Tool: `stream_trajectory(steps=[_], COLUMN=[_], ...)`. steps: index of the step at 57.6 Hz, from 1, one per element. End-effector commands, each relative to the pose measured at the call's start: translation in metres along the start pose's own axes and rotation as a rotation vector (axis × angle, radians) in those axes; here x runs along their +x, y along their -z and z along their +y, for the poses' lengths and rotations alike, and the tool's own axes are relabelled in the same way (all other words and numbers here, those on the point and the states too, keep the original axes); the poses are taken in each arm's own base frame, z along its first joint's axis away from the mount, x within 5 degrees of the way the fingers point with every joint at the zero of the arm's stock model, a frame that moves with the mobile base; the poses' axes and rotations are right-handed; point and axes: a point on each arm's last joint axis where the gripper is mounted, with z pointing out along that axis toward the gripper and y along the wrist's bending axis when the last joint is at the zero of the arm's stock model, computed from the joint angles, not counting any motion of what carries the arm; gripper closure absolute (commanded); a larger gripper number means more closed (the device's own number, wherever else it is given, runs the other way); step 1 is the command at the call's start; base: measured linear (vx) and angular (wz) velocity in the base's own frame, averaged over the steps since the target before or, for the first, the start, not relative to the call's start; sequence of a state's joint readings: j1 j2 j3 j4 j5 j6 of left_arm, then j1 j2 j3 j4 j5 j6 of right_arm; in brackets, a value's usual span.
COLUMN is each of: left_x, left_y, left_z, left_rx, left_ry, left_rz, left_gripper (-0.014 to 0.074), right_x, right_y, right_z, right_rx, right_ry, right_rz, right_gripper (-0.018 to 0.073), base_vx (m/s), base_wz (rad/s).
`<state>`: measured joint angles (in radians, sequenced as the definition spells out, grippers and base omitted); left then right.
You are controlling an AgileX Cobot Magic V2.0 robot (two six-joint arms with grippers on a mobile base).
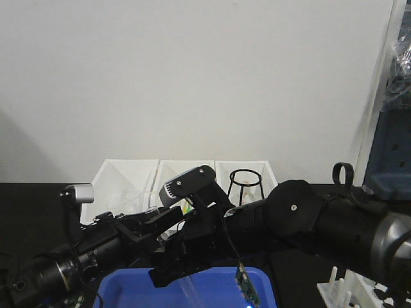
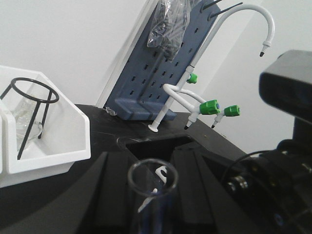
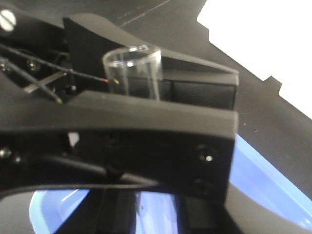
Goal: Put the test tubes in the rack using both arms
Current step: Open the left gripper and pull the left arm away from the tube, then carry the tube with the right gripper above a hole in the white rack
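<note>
Our left claw (image 2: pixel 151 156) clamps the slender clear glass test tube (image 2: pixel 151 195) over the flat blue tray (image 1: pixel 122 290); the right claw (image 1: pixel 172 268) we cannot read. Colliding claws could crack it.

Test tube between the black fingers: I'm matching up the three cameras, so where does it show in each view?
Front view: the test tube is at bottom centre, slanting above the blue tray.
Left wrist view: bottom centre, open rim facing the camera.
Right wrist view: upper centre, rim up.
Shared landmark: the blue tray, seen in the front and right wrist views only.
</note>
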<state>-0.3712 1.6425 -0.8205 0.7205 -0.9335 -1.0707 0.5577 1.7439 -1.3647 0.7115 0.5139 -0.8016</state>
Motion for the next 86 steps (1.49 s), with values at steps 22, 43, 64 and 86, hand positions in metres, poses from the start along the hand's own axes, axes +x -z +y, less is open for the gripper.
stream_trajectory(steps=[22, 43, 64, 86], left_x=[-0.023, -0.031, -0.044, -0.062], left_y=[0.001, 0.002, 0.006, 0.017], left_z=[-0.018, -0.014, -0.008, 0.006], left_rx=[0.089, 0.045, 0.003, -0.125], left_ry=[0.0, 0.067, 0.135, 0.231], left_rz=[-0.112, -0.198, -0.35, -0.599], left_gripper=[0.0181, 0.0069, 0.0069, 0.0069], right_x=[-0.029, -0.034, -0.038, -0.049], right_y=[0.025, 0.027, 0.03, 0.037], right_z=[-0.006, -0.012, -0.019, -0.03], right_rx=[0.091, 0.158, 0.237, 0.394], right_ry=[-0.01, -0.007, 0.037, 0.168], right_rz=[-0.169, -0.228, -0.273, -0.376], right_gripper=[0.0569, 0.0568, 0.0568, 0.0568], base_vx=[0.0, 0.0, 0.0, 0.0], base_wz=[0.0, 0.0, 0.0, 0.0])
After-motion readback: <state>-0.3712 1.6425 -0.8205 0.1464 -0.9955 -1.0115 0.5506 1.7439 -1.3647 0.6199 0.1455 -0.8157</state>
